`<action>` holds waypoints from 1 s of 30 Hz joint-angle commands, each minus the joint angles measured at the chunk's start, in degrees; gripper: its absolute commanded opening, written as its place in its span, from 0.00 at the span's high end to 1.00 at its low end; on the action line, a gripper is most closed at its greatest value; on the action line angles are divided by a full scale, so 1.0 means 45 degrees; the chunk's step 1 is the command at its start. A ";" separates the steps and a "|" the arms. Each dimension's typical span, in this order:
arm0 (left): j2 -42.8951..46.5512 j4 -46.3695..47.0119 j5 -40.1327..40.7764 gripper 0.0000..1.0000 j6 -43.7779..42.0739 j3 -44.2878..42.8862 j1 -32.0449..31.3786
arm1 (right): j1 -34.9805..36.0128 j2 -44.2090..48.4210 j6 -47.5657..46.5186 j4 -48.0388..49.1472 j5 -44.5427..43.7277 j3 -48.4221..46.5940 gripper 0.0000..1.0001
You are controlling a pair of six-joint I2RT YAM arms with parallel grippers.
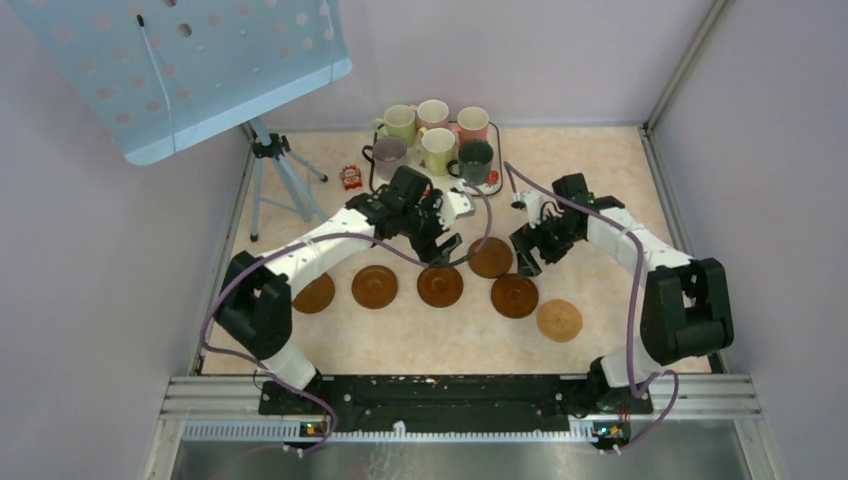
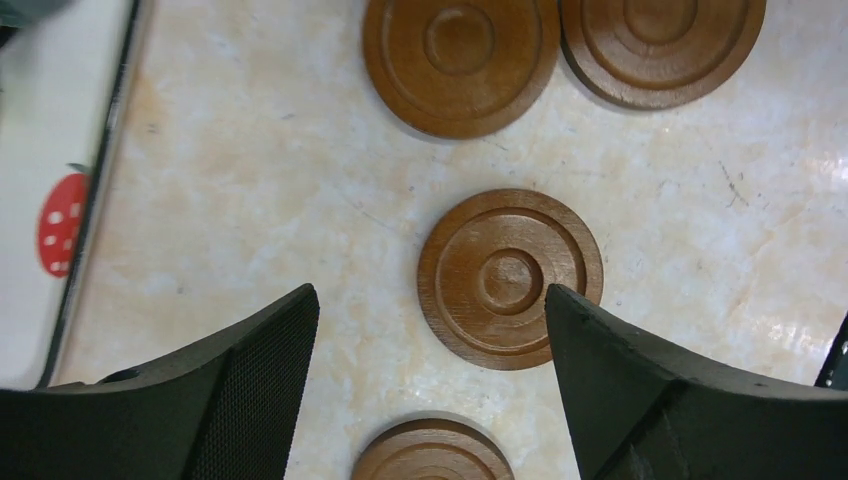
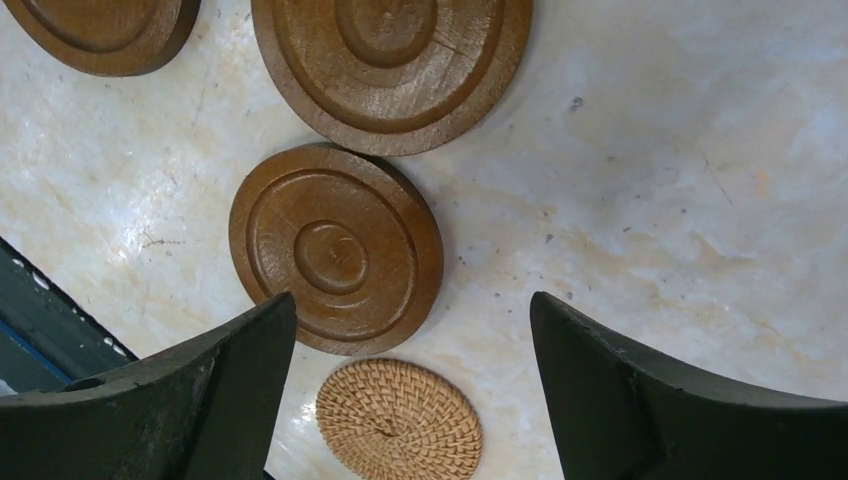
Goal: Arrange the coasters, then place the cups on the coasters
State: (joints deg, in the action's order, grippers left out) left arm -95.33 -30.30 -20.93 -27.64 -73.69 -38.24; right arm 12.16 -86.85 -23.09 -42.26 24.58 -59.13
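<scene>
Left gripper (image 2: 430, 300): jaws spread, empty, hanging over a coaster (image 2: 510, 278) that lies flat on the table (image 2: 250, 180), nearer the right finger. Right gripper (image 3: 412, 305): jaws spread, empty, above bare table just right of another coaster (image 3: 335, 250). The woven coaster (image 3: 400, 420) is just near of it.

All six coasters are on the table in a rough left-right row. One (image 1: 490, 257) sits far of the line, crowding its near-right neighbour (image 1: 514, 295); touching or a hair apart, can't tell. All six cups (image 1: 437, 148) are packed on the tray (image 1: 492, 181) at the far edge, none on a coaster yet.

Risks, my guess:
- The discs are thin and flat, so a pinch could skid off and shove one into the next.
- If the crowded pair is left as is, cups or their handles will clash there.
- The grippers are close together mid-table, so the arms or their cables could snag.
- The cups are packed tight, so lifting one may knock or tip its neighbours.
</scene>
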 commanded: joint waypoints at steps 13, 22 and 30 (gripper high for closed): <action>0.2654 0.1184 -0.0962 0.11 0.0465 0.1559 0.1245 | 0.1848 -0.0252 -0.1154 0.1536 -0.1975 0.1113 0.17; 0.2663 0.1298 -0.0774 0.09 0.0361 0.1638 0.1272 | 0.1775 -0.0827 -0.0195 0.2838 -0.4932 0.2191 0.20; 0.2387 0.1547 -0.0569 0.09 0.0041 0.1453 0.1656 | -0.2332 -0.1221 -0.2015 0.1616 -0.4762 0.1403 0.25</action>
State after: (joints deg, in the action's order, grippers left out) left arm -85.60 -26.39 -23.35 -26.44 -66.70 -31.70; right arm 8.82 -90.76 -25.67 -33.01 8.82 -51.70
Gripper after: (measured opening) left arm 0.912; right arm 0.753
